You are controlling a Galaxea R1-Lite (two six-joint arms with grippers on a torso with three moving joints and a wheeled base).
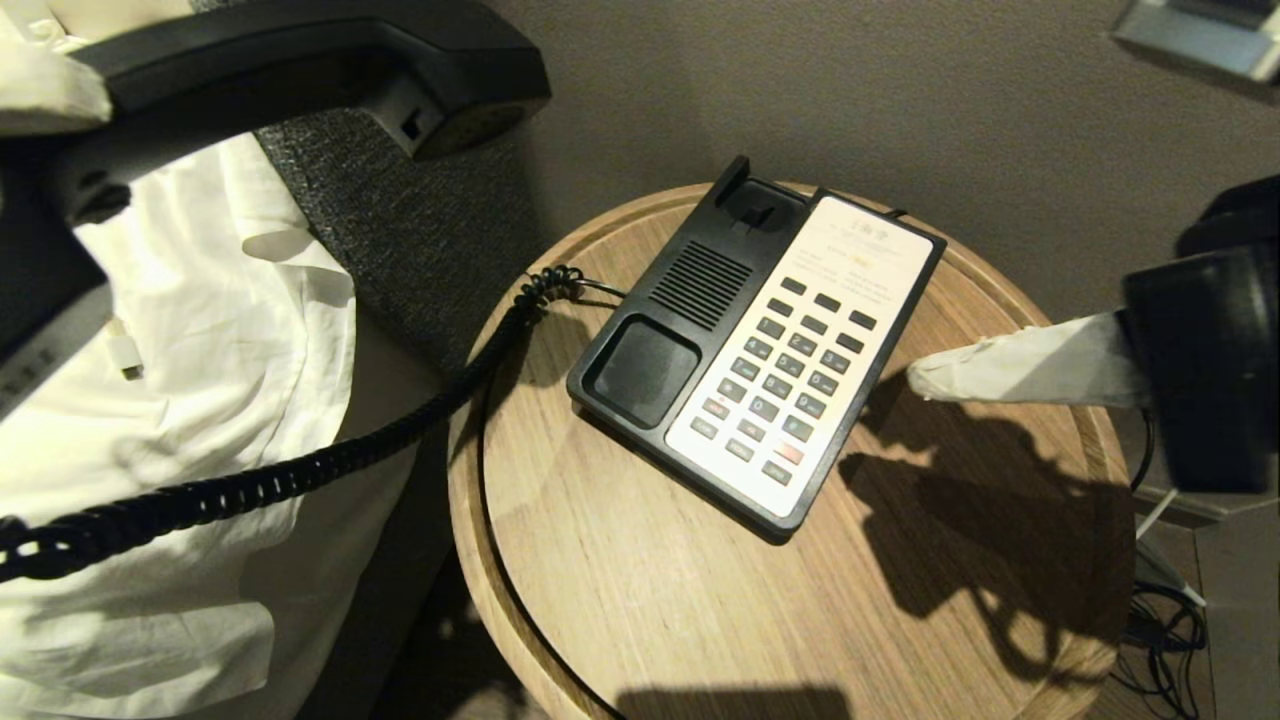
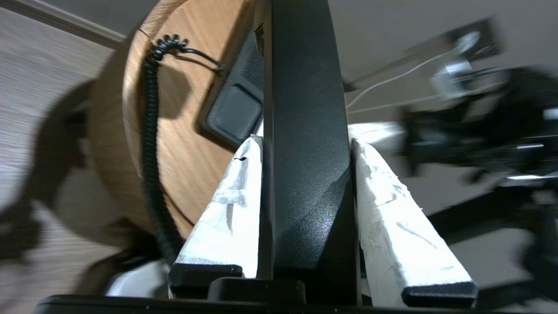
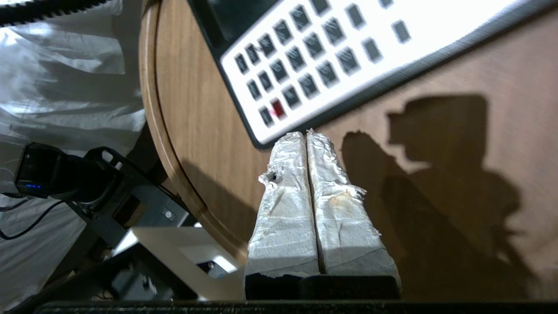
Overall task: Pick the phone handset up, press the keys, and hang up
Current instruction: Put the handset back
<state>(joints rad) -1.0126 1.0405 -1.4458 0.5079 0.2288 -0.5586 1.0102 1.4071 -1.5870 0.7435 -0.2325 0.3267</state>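
Left gripper [image 2: 305,144] is clamped on the phone handset [image 2: 305,131], one white-wrapped finger on each side of its black shaft, jaws partly apart to the shaft's width. The handset is held in the air at the upper left of the head view, over white bedding [image 1: 200,400], clear of the phone base [image 1: 760,350]. Its coiled cord [image 1: 300,470] runs down to the round wooden table [image 1: 700,600]. Right gripper [image 3: 307,139] has its wrapped fingers pressed together, empty, tips above the table just beside the base's keypad [image 1: 790,380].
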